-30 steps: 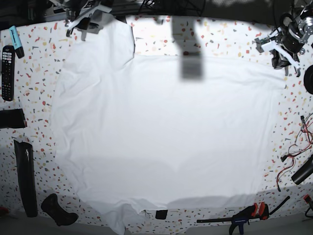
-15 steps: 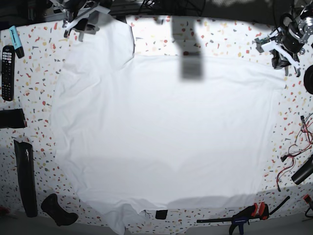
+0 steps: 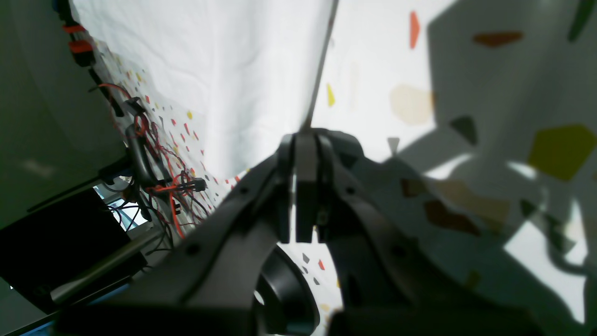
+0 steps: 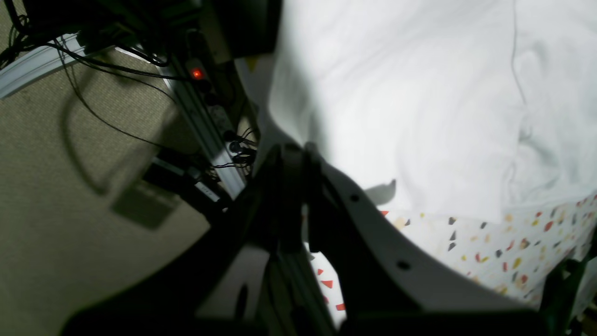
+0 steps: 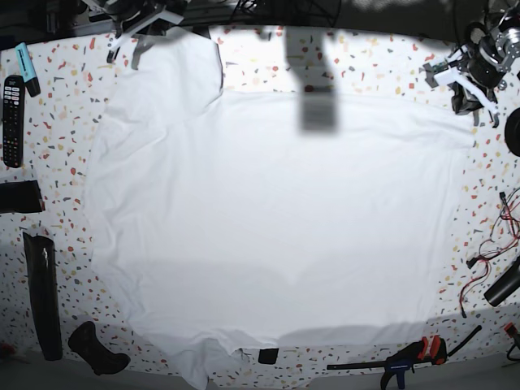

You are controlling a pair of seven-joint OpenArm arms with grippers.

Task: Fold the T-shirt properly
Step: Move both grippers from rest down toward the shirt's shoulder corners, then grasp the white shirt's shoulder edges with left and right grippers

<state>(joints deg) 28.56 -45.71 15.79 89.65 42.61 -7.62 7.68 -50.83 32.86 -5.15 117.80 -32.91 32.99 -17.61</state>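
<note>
Although the T-shirt (image 5: 268, 219) lies where it did a second ago, spread flat over most of the speckled table (image 5: 73, 130), the right gripper (image 5: 138, 20) has changed: it is still over the far-left sleeve (image 5: 187, 65), but its jaws, which stood wide a moment back, are now pressed together. The right wrist view shows the right gripper (image 4: 294, 158) with its tips meeting over the floor side of the table, beside the sleeve's edge; no cloth appears between them, so I judge that it closed on nothing and the first fold has not begun. The left gripper (image 5: 463, 77) hangs at the far-right corner, also clenched, holding the shirt's corner, in the same place as before; in its own view the left gripper (image 3: 303, 144) sits right at the shirt's edge.

Room is tight at the margins. A remote control (image 5: 12, 110) and dark tools lie along the left edge, loose red wires (image 5: 487, 252) along the right, and a clamp (image 5: 410, 357) at the near edge. The shirt's hem bunches near the near-left corner. Free space for folding is mainly the shirt's own middle.
</note>
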